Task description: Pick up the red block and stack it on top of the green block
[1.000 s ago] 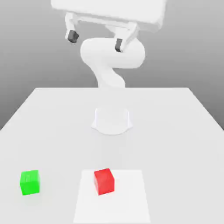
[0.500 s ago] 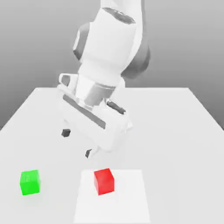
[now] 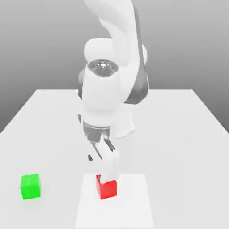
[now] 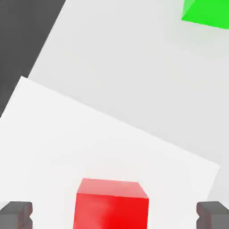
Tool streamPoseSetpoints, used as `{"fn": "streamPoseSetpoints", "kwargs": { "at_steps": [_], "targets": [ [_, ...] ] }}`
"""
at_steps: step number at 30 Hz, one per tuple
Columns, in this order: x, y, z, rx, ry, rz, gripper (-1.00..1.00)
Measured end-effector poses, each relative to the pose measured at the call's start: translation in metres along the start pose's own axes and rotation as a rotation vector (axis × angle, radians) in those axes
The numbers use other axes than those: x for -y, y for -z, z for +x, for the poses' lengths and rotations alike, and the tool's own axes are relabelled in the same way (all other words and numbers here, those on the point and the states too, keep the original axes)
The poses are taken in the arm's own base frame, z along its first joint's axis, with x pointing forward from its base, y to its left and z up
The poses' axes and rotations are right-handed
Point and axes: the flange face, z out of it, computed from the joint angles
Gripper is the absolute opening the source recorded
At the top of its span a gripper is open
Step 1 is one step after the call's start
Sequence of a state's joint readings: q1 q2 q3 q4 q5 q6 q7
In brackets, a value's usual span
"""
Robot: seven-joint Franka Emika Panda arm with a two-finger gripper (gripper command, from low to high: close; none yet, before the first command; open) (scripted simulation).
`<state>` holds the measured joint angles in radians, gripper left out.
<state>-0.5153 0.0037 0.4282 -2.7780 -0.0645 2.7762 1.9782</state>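
The red block rests on a white square patch near the table's front edge. My gripper hangs just above it, and its jaws stand open. In the hand view the two dark fingertips sit wide apart on either side of the red block, with clear gaps on both sides and nothing held. The green block stands on the bare table toward the exterior view's left, a good way from the red one. A corner of the green block shows in the hand view.
The grey table stretches wide around both cubes. My arm's base stands at the table's middle, behind the patch. The table's dark edge appears in the hand view beyond the white patch.
The arm has swung down from high above the table to just over the red block. The jaws stayed open. Neither cube has moved.
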Motion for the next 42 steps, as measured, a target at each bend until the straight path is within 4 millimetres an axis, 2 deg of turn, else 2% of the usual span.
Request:
{"fn": "streamPoseSetpoints", "kwargs": {
  "at_steps": [3,9,19,20,26,36,42],
  "targets": [
    [-0.004,-0.002,-0.012,0.028,0.001,0.006,0.0],
    [0.003,-0.014,-0.008,0.045,-0.025,0.017,0.0],
    [-0.003,-0.061,-0.007,0.03,-0.021,0.002,0.0],
    [-0.004,-0.066,-0.007,0.026,-0.02,-0.001,-1.0],
    [-0.005,-0.068,-0.006,0.025,-0.019,0.0,-1.0],
    [0.003,-0.023,-0.009,0.047,-0.025,0.019,-1.0],
    [0.0,-0.005,-0.008,0.038,-0.02,0.014,-1.0]
  ]
}}
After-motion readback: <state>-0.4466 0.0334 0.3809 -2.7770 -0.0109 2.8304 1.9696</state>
